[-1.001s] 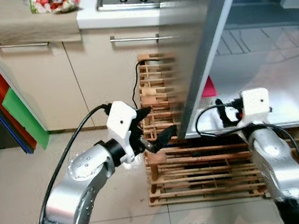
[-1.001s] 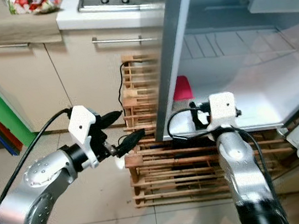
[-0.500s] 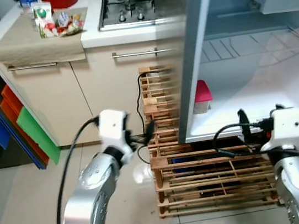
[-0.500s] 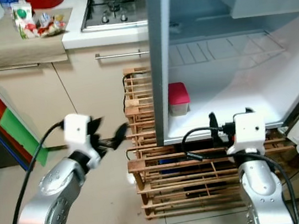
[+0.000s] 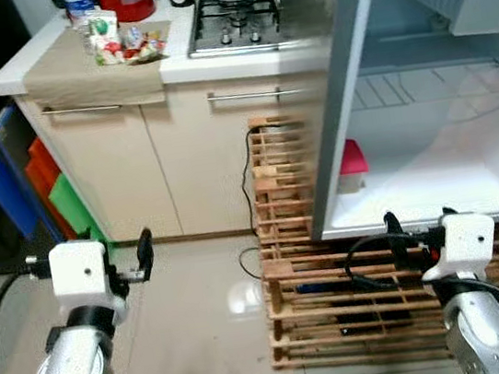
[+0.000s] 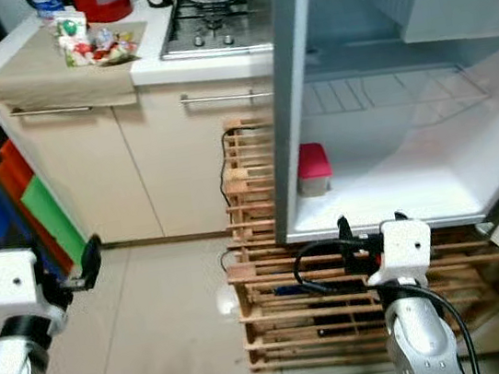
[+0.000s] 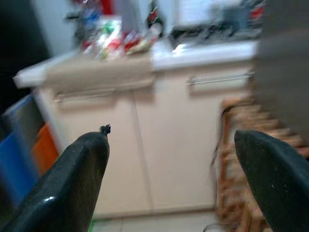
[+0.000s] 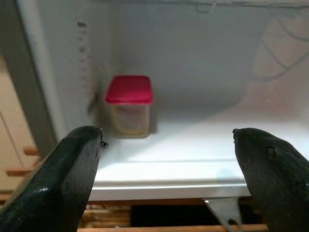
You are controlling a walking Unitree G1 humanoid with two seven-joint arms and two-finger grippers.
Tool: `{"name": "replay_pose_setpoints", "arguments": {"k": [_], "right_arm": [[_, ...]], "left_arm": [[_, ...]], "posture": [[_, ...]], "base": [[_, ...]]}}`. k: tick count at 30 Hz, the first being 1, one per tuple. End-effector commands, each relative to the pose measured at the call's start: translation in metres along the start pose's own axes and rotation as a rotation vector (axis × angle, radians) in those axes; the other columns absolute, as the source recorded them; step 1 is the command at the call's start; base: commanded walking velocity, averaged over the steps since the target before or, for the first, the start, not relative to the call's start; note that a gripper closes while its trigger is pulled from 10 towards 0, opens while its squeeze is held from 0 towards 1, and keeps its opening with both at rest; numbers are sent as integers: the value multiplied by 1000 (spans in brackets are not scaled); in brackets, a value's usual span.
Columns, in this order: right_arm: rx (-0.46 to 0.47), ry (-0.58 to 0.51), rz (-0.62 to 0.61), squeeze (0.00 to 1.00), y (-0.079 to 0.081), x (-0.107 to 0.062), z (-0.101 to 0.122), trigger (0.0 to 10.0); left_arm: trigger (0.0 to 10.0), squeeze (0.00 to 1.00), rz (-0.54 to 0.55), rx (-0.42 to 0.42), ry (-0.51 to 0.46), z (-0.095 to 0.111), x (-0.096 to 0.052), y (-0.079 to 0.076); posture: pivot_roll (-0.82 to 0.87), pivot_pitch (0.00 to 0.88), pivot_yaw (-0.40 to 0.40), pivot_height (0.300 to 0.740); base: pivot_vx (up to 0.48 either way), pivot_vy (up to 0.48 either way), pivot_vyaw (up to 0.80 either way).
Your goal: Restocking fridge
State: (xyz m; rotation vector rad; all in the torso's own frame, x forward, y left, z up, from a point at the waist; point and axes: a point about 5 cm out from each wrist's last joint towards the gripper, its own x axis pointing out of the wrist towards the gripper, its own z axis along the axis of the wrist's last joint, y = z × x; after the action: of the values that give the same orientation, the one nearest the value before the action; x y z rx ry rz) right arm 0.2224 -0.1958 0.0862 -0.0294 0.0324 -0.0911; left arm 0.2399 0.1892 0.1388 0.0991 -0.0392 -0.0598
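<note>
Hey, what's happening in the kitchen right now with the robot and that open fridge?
The robot stands before the open white fridge, which holds a clear container with a red lid on its bottom shelf. Both pincers are open and hold nothing: the right pincer points at that shelf, the left pincer toward the beige cabinets. Colourful packaged groceries wait on the white countertop.

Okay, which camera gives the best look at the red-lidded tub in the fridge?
The right wrist view: the tub sits close and unobstructed on the fridge floor. The right eye view shows it small; in the left eye view the fridge wall half hides it.
</note>
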Motion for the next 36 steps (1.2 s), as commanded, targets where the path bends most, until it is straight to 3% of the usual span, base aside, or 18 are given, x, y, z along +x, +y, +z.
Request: {"name": "replay_pose_setpoints", "arguments": {"k": [1, 6, 12, 28, 36], "right_arm": [[-11, 1, -20, 0, -2, 1, -4, 10000], [23, -7, -37, 0, 0, 18, 2, 10000], [22, -11, -21, 0, 3, 25, 2, 10000], [6, -12, -11, 0, 0, 26, 3, 10000], [-5, 5, -13, 0, -2, 24, -2, 10000]], "left_arm": [[10000, 0, -75, -33, 14, -6, 8, -16], [10000, 0, -122, -62, -16, 1, 23, -30], [10000, 0, -136, -59, -29, 3, 32, -34], [10000, 0, -102, -71, -10, -6, 39, -36], [10000, 0, -137, -106, -13, -7, 42, -35]], "posture": [[-52, 0, 77, 740], [-78, 0, 67, 740], [-79, 0, 67, 740], [-100, 0, 51, 740], [-107, 0, 61, 740]], "base": [[0, 0, 0], [0, 0, 0], [-179, 0, 0], [-274, 0, 0], [0, 0, 0]]}}
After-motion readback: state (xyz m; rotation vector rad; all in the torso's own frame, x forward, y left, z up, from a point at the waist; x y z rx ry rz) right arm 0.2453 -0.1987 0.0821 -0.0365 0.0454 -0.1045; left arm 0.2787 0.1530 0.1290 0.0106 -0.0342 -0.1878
